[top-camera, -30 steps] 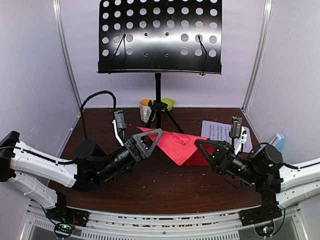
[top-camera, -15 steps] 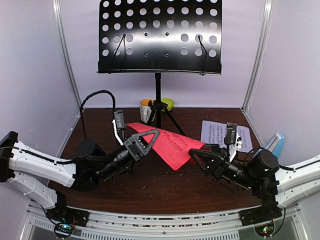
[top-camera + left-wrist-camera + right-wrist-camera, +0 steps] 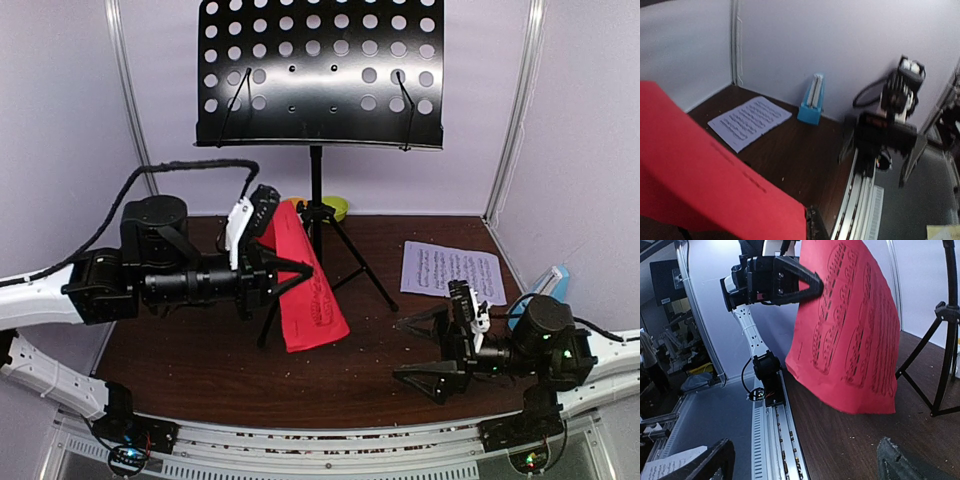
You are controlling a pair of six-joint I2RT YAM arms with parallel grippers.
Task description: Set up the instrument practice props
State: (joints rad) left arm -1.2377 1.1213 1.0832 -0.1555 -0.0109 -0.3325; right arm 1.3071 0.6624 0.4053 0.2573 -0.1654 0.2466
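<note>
The black music stand (image 3: 320, 75) rises at the back centre on its tripod, its perforated desk bare. My left gripper (image 3: 300, 271) is shut on the red sheet-music page (image 3: 308, 295). The page hangs upright above the table in front of the tripod's left leg. The red page (image 3: 850, 325) fills the right wrist view, with the left gripper (image 3: 807, 286) pinching its top edge. My right gripper (image 3: 428, 350) stands open and holds nothing, low over the table's front right. The lilac-white page (image 3: 452, 270) lies flat at the right. The light-blue metronome (image 3: 553, 285) stands by the right wall.
A white-and-orange mug (image 3: 291, 211) and a small green bowl (image 3: 336, 207) sit behind the tripod legs (image 3: 350, 265). Lilac walls close in the back and both sides. A metal rail (image 3: 330, 440) runs along the near edge.
The right gripper let go of the red page, opened and drew back toward the front right. The left arm rose and swung the page until it hung upright.
</note>
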